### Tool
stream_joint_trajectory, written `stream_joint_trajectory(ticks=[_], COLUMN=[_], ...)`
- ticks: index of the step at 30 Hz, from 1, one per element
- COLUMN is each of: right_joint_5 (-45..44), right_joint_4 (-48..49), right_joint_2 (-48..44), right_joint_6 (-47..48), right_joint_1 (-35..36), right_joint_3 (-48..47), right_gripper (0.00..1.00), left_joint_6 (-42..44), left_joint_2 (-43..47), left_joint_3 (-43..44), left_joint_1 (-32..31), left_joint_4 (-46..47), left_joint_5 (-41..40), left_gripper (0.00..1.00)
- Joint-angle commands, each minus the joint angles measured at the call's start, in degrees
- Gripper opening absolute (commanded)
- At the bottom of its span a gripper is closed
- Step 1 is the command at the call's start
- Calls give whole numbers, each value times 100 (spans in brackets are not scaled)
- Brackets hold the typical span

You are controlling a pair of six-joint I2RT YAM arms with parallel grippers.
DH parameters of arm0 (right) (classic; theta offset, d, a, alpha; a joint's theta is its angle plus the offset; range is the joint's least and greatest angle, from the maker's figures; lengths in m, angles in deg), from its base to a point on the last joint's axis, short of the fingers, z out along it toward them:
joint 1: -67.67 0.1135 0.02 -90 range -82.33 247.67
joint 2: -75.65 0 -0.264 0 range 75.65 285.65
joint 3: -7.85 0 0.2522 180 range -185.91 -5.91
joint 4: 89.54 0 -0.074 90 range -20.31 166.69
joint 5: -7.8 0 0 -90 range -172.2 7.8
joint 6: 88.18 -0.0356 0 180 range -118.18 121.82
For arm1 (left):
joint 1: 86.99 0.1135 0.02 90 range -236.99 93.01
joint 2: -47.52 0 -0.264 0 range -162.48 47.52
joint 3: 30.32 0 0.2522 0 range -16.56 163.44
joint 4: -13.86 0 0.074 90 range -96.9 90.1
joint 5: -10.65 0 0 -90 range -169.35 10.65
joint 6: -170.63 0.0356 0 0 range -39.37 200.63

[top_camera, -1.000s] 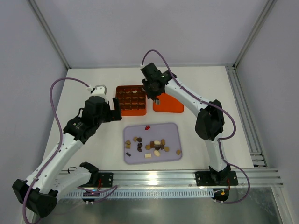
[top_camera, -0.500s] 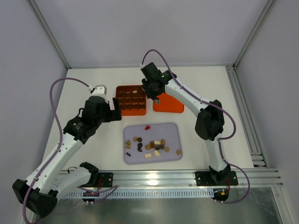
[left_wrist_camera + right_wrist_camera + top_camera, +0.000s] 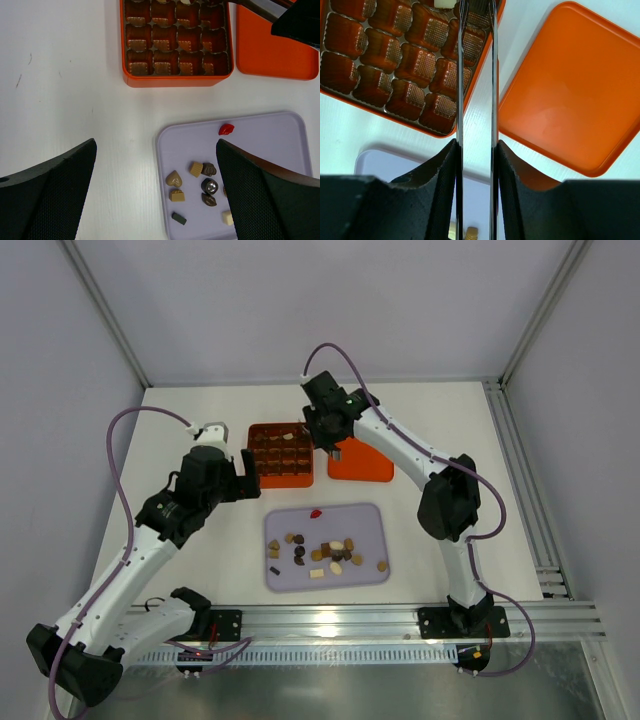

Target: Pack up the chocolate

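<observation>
Bright, even overhead light, faint soft shadows, mild sheen on the orange lid (image 3: 555, 100).

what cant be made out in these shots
- Right wrist view: the right gripper fingertips run off the top edge, so whether they hold anything cannot be told.
- Left wrist view: the top edge cuts off the orange box's far rows; the left gripper's finger hides the tray's right side.
- Top view: the chocolate pieces are too small to tell shapes.
</observation>
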Motion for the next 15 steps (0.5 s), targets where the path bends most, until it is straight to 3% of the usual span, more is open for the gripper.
stream_joint_trajectory(ticks=[1,6,15], right_joint_5=[-109,-144,-73], right_joint_4=[-1,-81,-18], right_joint_2=[-400,-988,-2887], right_joint_6=[11,11,-208], right_joint_1=[7,85,681], right_joint_3=[-235,168,2216], right_gripper=[38,38,38], left_joint_6=[-32,-41,-50], left_joint_2=[69,78,78], left_joint_3=[-29,-21,-21], left_joint_1=[37,37,37], left_joint_4=[143,143,151], left_joint_5=[-49,-49,-57], left_gripper=[100,100,100])
